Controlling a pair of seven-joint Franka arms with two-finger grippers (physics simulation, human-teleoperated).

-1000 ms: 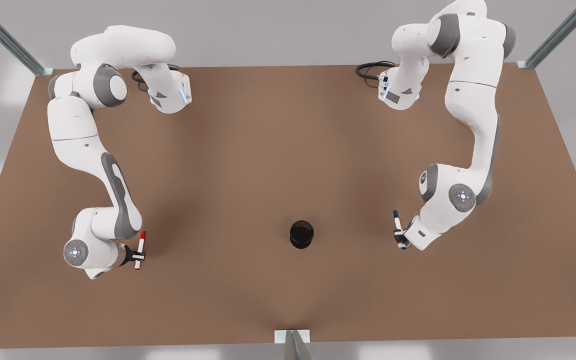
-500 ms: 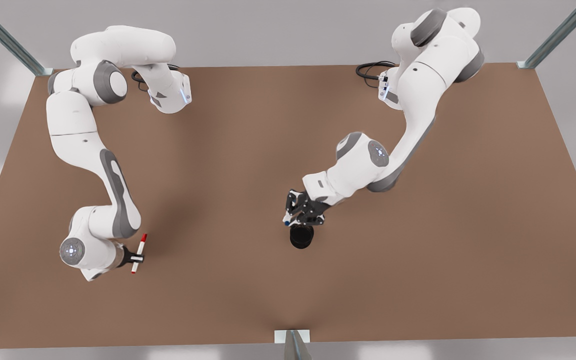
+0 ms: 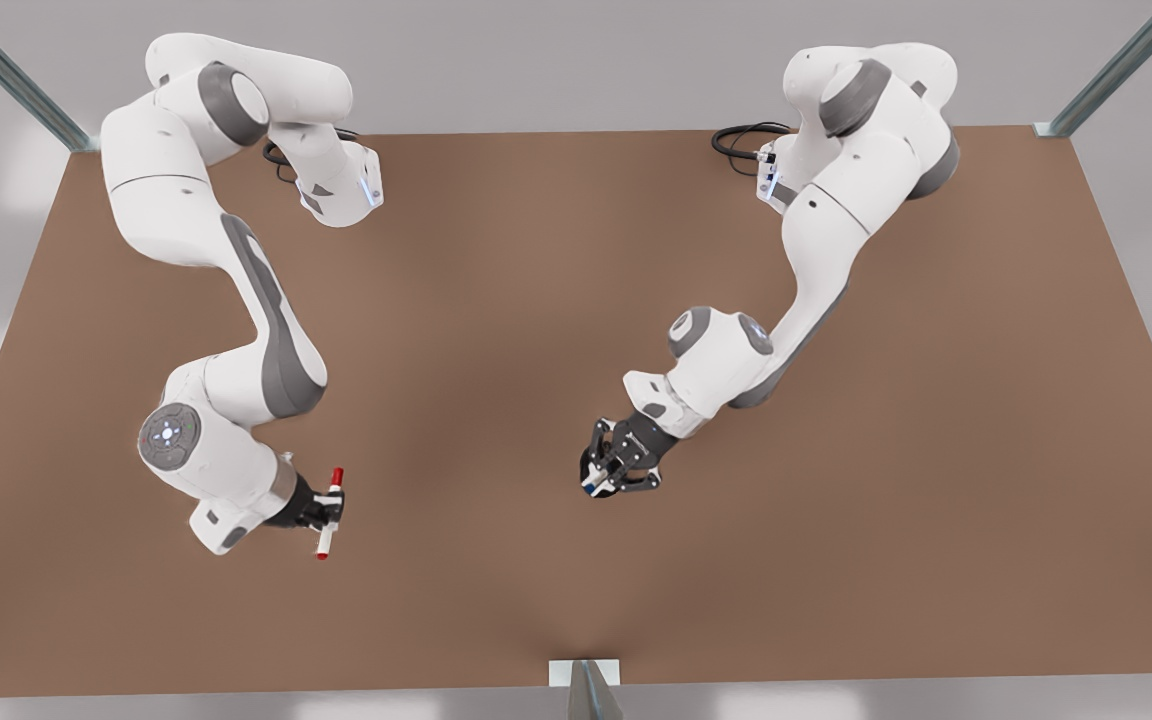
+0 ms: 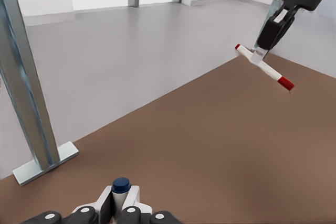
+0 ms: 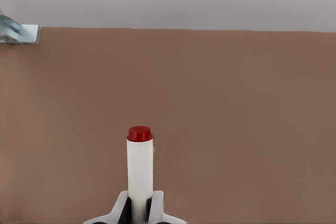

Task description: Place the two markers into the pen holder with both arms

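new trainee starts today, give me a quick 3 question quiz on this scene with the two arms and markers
1. True or false: the left hand holds the red marker.
2. Which hand grips the blue marker? A. the left hand B. the right hand C. neither
3. Fill in: seen from above, the left hand hangs near the middle of the brown ____.

Key: 1. false; the right hand is shut on the red marker, toward the front view's left. 2. A; the blue cap sits between the left hand's fingers. 3. table.

No readable text, labels or numbers.
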